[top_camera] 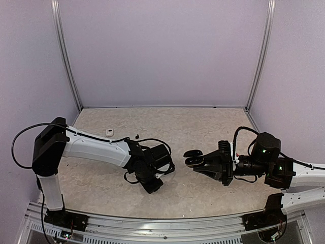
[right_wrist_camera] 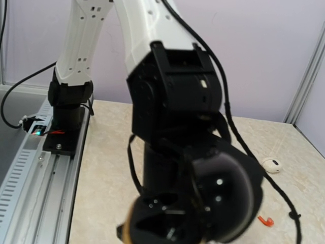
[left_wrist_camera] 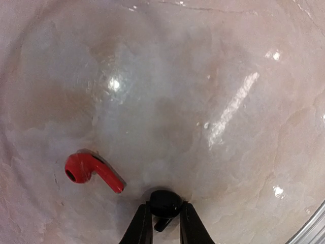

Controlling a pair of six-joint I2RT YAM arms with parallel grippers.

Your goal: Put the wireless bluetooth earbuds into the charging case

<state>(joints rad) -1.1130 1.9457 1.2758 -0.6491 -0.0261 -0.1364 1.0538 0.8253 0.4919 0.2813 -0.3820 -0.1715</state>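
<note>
Pale lilac walls (top_camera: 162, 51) and thin metal posts close in a beige marbled table (top_camera: 203, 124) on three sides. A metal rail (top_camera: 167, 230) runs along the near edge. The back half of the table is open. The two arms crowd the middle of the front half, with a narrow gap between them.

The left gripper (left_wrist_camera: 165, 216) points down at the table, its jaws part open around a black earbud (left_wrist_camera: 163, 201). The earbud's stem is partly hidden between the fingers. A red earbud (left_wrist_camera: 92, 172) lies loose on the table just beside it, to the left in the left wrist view.

The right gripper (top_camera: 205, 163) hangs level above the table and is closed on an open black charging case (top_camera: 192, 158), which faces the left arm. From the right wrist the case is a dark blur and the left arm blocks most of the view.

A small white object (top_camera: 110, 132) lies near the left wall, too small to identify.
</note>
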